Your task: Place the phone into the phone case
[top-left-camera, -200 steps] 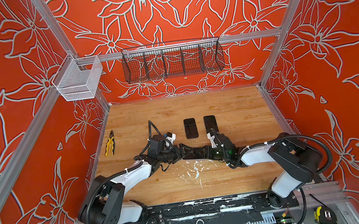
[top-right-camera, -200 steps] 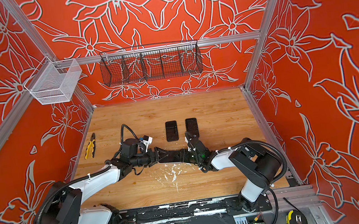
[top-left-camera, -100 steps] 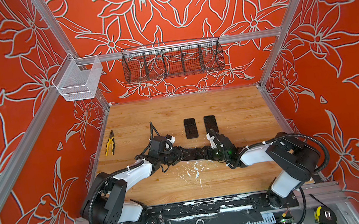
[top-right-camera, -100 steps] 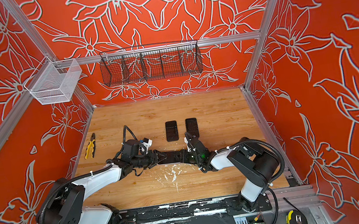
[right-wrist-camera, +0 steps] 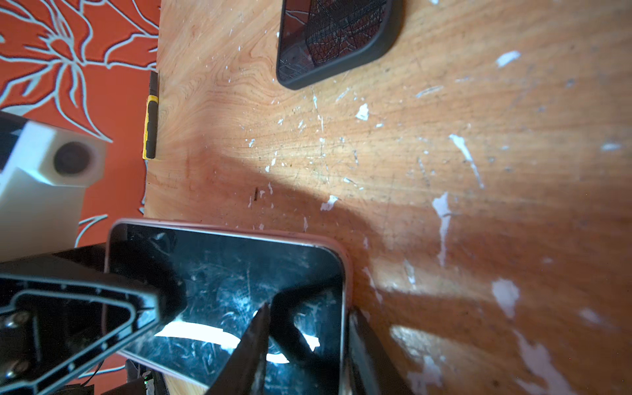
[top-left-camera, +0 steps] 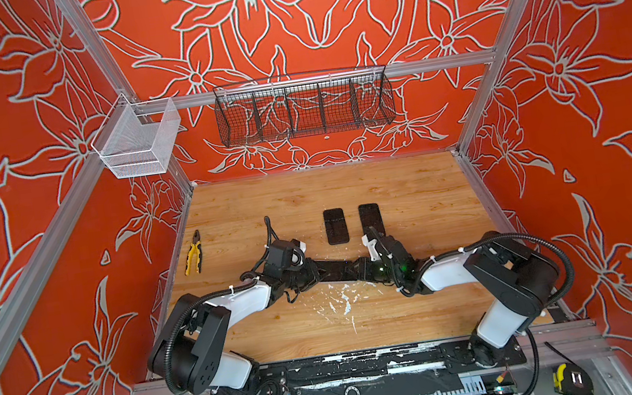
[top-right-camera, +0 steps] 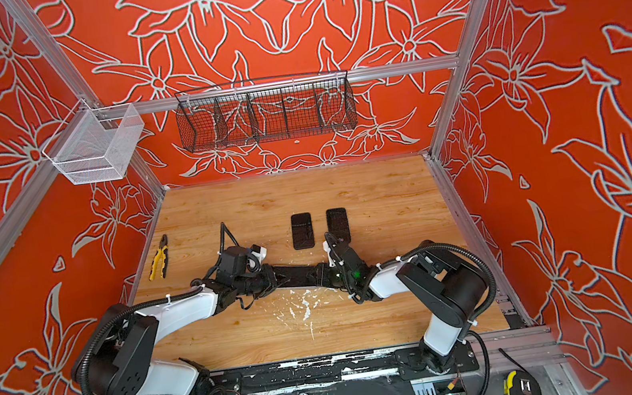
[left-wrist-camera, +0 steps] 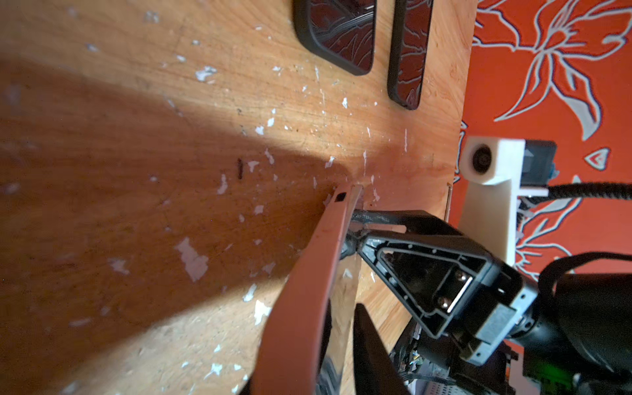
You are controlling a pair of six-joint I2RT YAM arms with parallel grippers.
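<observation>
My right pincer [right-wrist-camera: 309,309] grips the pink-rimmed phone [right-wrist-camera: 239,266] above the tabletop [right-wrist-camera: 444,171]. Its other end sits inside my left pincer [top-left-camera: 327,276]; clamped or not, I cannot tell. 2 black cases [top-left-camera: 336,226] lie flat beyond both pincers.

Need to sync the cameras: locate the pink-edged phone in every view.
Top views: phone, a dark bar near picture centre.
Left wrist: edge-on pink strip, bottom centre.
Right wrist: scratched screen, bottom left.
Shared landmark: black case lying flat on the table, in all four.
</observation>
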